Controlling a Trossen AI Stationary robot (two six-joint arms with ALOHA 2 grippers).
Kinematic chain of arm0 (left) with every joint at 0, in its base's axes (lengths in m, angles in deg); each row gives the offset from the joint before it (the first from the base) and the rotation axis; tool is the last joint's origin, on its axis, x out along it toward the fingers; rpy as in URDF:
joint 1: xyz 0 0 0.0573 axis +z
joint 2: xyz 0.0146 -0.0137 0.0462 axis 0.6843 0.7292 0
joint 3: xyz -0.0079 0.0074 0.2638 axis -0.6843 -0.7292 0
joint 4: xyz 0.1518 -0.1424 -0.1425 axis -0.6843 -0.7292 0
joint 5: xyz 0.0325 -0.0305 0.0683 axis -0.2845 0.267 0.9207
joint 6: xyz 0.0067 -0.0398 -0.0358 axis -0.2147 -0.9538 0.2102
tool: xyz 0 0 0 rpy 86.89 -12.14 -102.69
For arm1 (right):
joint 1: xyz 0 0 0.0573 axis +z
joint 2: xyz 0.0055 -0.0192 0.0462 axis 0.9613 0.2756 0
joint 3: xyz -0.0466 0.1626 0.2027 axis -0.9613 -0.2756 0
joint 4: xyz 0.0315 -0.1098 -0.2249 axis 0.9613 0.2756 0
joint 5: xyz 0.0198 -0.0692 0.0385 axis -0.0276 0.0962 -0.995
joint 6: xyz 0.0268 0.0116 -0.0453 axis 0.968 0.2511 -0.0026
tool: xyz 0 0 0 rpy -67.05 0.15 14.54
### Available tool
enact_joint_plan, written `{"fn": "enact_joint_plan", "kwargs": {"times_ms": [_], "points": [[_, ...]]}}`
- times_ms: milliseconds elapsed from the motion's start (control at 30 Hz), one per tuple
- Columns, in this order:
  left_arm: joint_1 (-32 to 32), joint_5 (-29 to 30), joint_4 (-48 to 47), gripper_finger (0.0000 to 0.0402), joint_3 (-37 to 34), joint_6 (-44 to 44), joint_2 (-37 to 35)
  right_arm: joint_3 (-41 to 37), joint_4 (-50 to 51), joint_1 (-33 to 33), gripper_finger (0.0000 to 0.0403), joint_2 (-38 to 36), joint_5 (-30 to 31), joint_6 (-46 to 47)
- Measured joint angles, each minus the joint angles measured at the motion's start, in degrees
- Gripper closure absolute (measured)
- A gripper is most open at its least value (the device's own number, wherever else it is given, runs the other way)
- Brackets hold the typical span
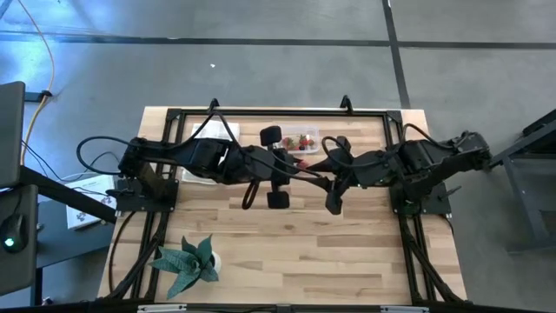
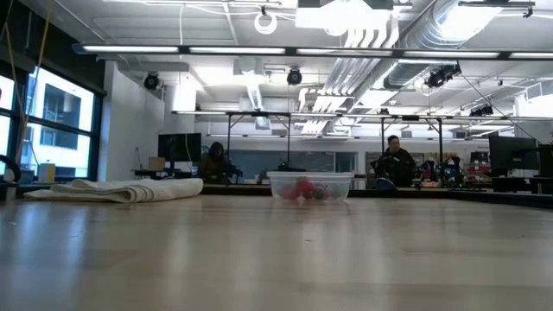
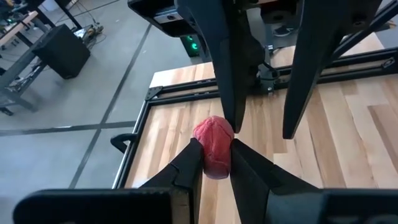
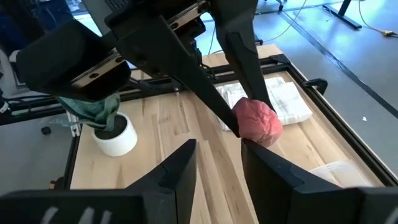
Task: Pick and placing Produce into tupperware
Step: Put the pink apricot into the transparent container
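My left gripper (image 3: 214, 152) is shut on one red berry-like piece of produce (image 3: 214, 144) in mid-air over the table's middle (image 1: 306, 168). My right gripper (image 4: 217, 148) is open and faces it from the table's right. The held piece (image 4: 256, 121) sits beside one right finger, not in the gap. The clear tupperware (image 1: 300, 141) stands by the far edge on its flat base, with several red pieces inside (image 2: 304, 190). Neither gripper shows in the low view. My left gripper pinches the red piece (image 3: 211, 163) between its two fingertips, reaching level from the table's left. The piece is lifted clear of the table and sticks out beyond the tips. My right gripper has one fingertip (image 3: 231, 118) right against the piece's side; I cannot tell whether it touches.
A folded white cloth (image 1: 213, 131) lies left of the tupperware near the far edge. A green leafy plant in a white pot (image 1: 193, 259) stands at the near left. A black frame (image 1: 261, 111) borders the table. People sit in the room beyond.
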Motion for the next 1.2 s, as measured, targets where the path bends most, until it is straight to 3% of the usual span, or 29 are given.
{"fn": "enact_joint_plan", "kwargs": {"times_ms": [533, 1200], "points": [[-0.11, -0.76, 0.1, 0.0341, 0.04, 0.09, 0.05, 0.0, 2.88, -0.02, 0.0281, -2.37, 0.85, 2.62], [-0.11, -1.23, 1.66, 0.0341, 0.02, 1.09, -0.13, 0.07, 0.44, -2.93, 0.0281, -1.39, -5.77, -0.24]]}}
